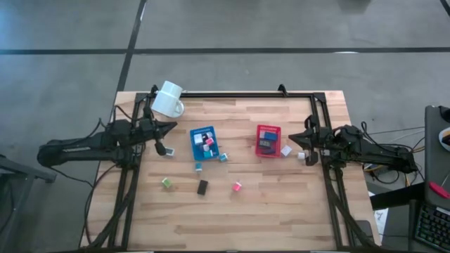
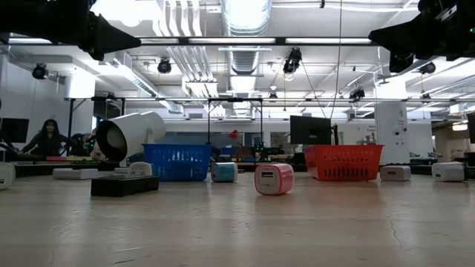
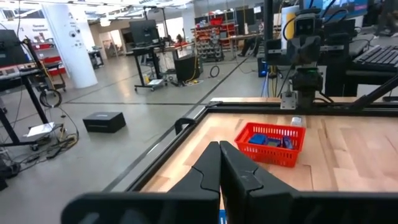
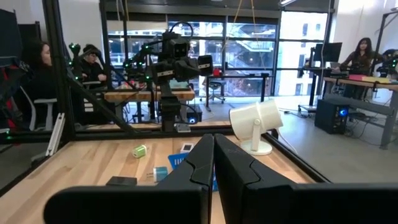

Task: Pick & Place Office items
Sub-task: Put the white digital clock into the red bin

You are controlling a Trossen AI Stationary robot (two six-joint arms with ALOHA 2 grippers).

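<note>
A white lamp with a tilted head stands at the wooden surface's (image 1: 267, 211) far left; a blue tray (image 1: 196, 134) and red tray (image 1: 268, 131) sit mid-surface, apart.

lamp (image 1: 169, 99) behind left tray (image 1: 204, 142) | blocks (image 1: 202, 187) before trays | right tray (image 1: 268, 140)

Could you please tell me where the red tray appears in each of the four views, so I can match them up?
High view: red tray, right of centre, near the right gripper.
Low view: right of centre.
Left wrist view: centre right.
Right wrist view: not in it.
Shared landmark: white lamp.
</note>
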